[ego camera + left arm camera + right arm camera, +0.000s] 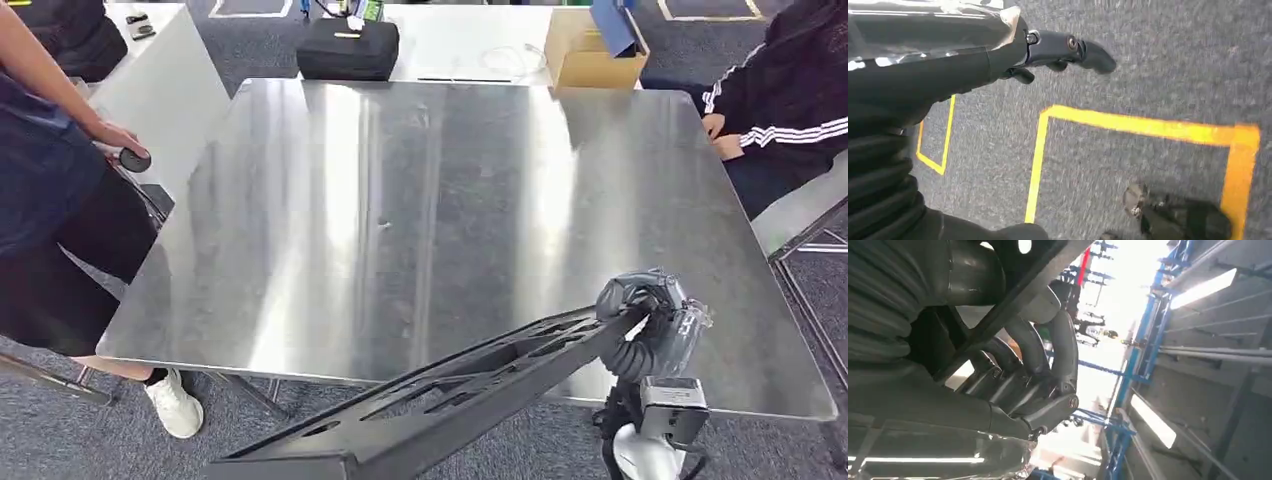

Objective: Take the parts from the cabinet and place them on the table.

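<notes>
Right hand [645,305] gripped one end of a long black part [470,385], a flat openwork frame with cut-out slots. Fingers [1048,347] curled around the frame's edge, seen close in the right wrist view. The held end sat over the near right area of the steel table [400,200]; the rest of the part ran down and leftward past the table's near edge, toward the robot's body. Whether the part touched the tabletop could not be told.

Left hand [1068,50] hung over grey carpet with yellow floor tape [1128,125], dark fingers stretched out, nothing in them.

A person [50,190] stood at the table's left side, one hand on a small dark round object [134,159]. A second person in a black sleeve with white stripes [790,100] sat at the far right. Beyond the table lay a black case [348,48] and a cardboard box [590,50] on a white surface.
</notes>
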{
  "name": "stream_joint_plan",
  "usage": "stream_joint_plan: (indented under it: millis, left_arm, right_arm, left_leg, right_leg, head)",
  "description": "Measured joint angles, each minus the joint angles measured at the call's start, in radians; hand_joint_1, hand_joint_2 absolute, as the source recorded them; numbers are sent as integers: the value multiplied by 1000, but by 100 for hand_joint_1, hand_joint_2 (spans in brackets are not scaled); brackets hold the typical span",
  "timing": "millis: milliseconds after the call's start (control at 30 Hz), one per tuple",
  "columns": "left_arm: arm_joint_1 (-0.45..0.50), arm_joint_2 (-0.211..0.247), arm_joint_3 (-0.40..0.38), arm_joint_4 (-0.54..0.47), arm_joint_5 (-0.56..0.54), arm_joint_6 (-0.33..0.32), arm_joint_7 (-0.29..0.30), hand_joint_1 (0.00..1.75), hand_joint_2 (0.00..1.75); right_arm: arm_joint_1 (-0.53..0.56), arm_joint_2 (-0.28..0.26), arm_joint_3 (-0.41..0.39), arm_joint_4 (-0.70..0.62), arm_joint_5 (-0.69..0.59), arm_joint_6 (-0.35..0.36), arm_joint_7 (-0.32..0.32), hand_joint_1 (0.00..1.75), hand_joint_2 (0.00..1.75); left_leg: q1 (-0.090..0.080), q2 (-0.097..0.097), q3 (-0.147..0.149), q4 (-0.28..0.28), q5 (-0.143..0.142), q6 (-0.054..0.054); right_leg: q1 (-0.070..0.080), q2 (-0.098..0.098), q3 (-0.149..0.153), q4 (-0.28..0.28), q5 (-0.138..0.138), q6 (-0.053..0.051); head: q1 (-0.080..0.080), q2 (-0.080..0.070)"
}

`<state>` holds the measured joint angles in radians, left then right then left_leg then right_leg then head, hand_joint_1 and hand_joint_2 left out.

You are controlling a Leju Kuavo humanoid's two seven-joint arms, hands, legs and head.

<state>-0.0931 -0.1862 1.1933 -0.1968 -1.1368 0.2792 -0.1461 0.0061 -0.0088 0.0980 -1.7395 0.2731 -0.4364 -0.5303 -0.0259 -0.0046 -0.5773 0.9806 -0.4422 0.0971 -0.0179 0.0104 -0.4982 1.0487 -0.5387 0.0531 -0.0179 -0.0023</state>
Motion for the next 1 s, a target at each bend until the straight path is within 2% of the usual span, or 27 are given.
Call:
stream_joint_plan:
  millis: [33,100,133,167,200,233,267,300,333,367,400,433,467,500,533,567,633,667,700,733,800,833,867,900,933,1000]
  left_arm:
    - [-1,-2,0,0,0,0,-1,0,175]
    - [-5,-5,0,0,0,-2,-1,0,175]
    - [-5,-7,0,1,0,-3,-1,0,175]
    - [-3,-8,0,1,0,-3,-1,0,175]
    - [-1,-8,0,1,1,-3,-1,0,175]
    - [1,-8,0,2,1,-3,-1,0,175]
    - [1,-8,0,2,1,-3,-1,0,175]
    - [1,-7,0,2,1,-3,-1,0,175]
    - [0,-5,0,2,2,-3,-1,0,175]
    - [-1,-6,0,2,2,-2,-1,0,175]
    - [-1,-6,0,2,2,-2,-1,0,175]
    - [-1,-6,0,2,3,0,-1,0,175]
    - [-1,-6,0,2,4,0,0,0,175]
    - [-3,-6,0,2,4,0,2,0,175]
    - [-5,-7,0,2,4,2,4,0,175]
    - [-8,-9,0,2,3,3,10,0,175]
    - [-7,-9,0,2,-3,6,18,0,175]
    - [-7,-10,0,2,-4,10,21,0,175]
    - [-5,-10,0,3,-7,10,27,0,175]
    - [-5,-9,0,3,-12,10,28,0,175]
    - [-5,-8,0,3,-15,10,29,0,175]
    - [-6,-9,-1,3,-15,8,29,0,175]
    - [-8,-9,-1,3,-16,5,29,0,175]
    - [-8,-9,-2,3,-18,1,26,0,175]
    - [-7,-9,-3,3,-22,-2,23,0,175]
    - [-6,-7,-4,3,-25,-8,17,0,175]
  right_arm:
    - [-5,-1,0,0,0,0,0,175,175]
    - [-6,0,2,0,0,0,0,175,175]
    - [-2,-1,2,0,0,0,0,175,175]
    - [-1,-2,2,1,0,0,0,175,175]
    - [-1,-2,2,2,0,0,0,175,175]
    - [-1,-2,2,2,0,0,0,175,175]
    - [0,-2,2,2,0,0,0,175,175]
    - [0,-2,2,3,0,0,0,175,175]
    - [0,-1,2,6,0,0,0,175,175]
    - [-1,-1,3,6,0,0,2,175,175]
    - [1,0,3,5,0,0,2,175,175]
    - [1,-1,2,5,0,0,2,175,175]
    - [-3,-2,1,5,2,1,3,175,175]
    - [-3,0,1,5,5,2,7,175,175]
    - [-7,0,1,5,7,4,10,175,175]
    - [-10,0,1,5,10,6,16,175,175]
    - [-15,0,1,8,26,3,31,175,175]
    - [-18,-1,0,13,36,-1,41,175,175]
    - [-24,-1,0,23,46,-7,53,175,175]
    - [-34,-2,-3,37,54,-12,68,175,175]
    - [-70,-7,-18,83,57,-17,95,175,175]
    - [-102,-12,-33,125,58,-21,106,175,175]
    - [-128,-21,-50,165,61,-30,114,175,175]
    - [-163,-31,-71,213,74,-44,117,175,175]
    - [-204,-45,-97,282,102,-61,132,175,175]
    - [-264,-68,-126,377,149,-89,139,175,175]
  left_leg:
    - [1,-1,13,-8,-1,1]
    - [3,-1,23,-10,-11,0]
    - [4,-3,31,-9,-21,-4]
    - [5,-4,42,-9,-30,-9]
    - [7,-5,54,-9,-38,-14]
    - [11,-6,68,-8,-49,-20]
    - [14,-6,83,-5,-63,-28]
    - [13,-6,81,-2,-75,-36]
    - [11,-6,101,9,-93,-41]
    - [8,-4,88,6,-99,-48]
    - [8,-2,94,1,-107,-53]
    - [10,1,105,19,-101,-58]
    - [12,1,109,16,-104,-58]
    - [18,2,102,26,-111,-61]
    - [21,1,84,70,-115,-67]
    - [22,1,47,132,-132,-73]
    - [27,1,-49,269,-195,-82]
    - [31,1,-89,311,-218,-85]
    - [34,2,-109,310,-211,-87]
    - [38,2,-108,272,-170,-88]
    - [42,2,-63,120,-49,-87]
    - [43,5,-42,51,0,-86]
    - [34,6,-55,61,-49,-84]
    - [31,4,-52,69,-72,-75]
    - [27,1,-53,68,-45,-66]
    - [27,0,-37,62,-17,-50]
  right_leg:
    - [1,0,-26,48,-6,-2]
    - [1,0,-129,191,-48,-13]
    - [1,0,-172,239,-72,-15]
    - [-1,0,-194,241,-73,-12]
    - [-5,-1,-194,208,-49,9]
    - [-11,-2,-177,140,-4,34]
    - [-18,-5,-146,38,65,63]
    - [-25,-13,-130,-25,117,75]
    - [-23,-25,-133,-28,97,53]
    - [-14,-26,-115,-24,91,23]
    - [-13,-22,-116,-26,100,11]
    - [-15,-18,-117,-27,98,1]
    - [-14,-17,-110,-26,99,-7]
    - [-21,-14,-98,-28,99,-11]
    - [-20,-14,-91,-29,94,-18]
    - [-20,-14,-88,-29,90,-23]
    - [-19,-14,-84,-29,83,-33]
    - [-18,-14,-80,-29,78,-35]
    - [-18,-12,-75,-28,73,-33]
    - [-19,-10,-68,-28,68,-31]
    - [-23,-8,-53,-29,58,-22]
    - [-23,-7,-50,-30,53,-15]
    - [-17,-5,-44,-29,52,-10]
    - [-17,-4,-49,-31,49,-1]
    - [-17,-4,-55,-33,45,9]
    - [-13,-4,-46,-35,39,24]
  head:
    - [-2,0]
    - [1,0]
    - [1,0]
    - [2,0]
    - [1,0]
    - [2,0]
    - [2,0]
    - [6,0]
    - [11,0]
    - [9,0]
    - [4,0]
    - [5,0]
    - [4,0]
    - [1,0]
    - [5,0]
    - [0,0]
    - [1,0]
    - [0,0]
    - [1,0]
    - [0,0]
    - [0,0]
    - [-3,0]
    - [-2,0]
    - [-3,0]
    - [-3,0]
    - [-1,0]
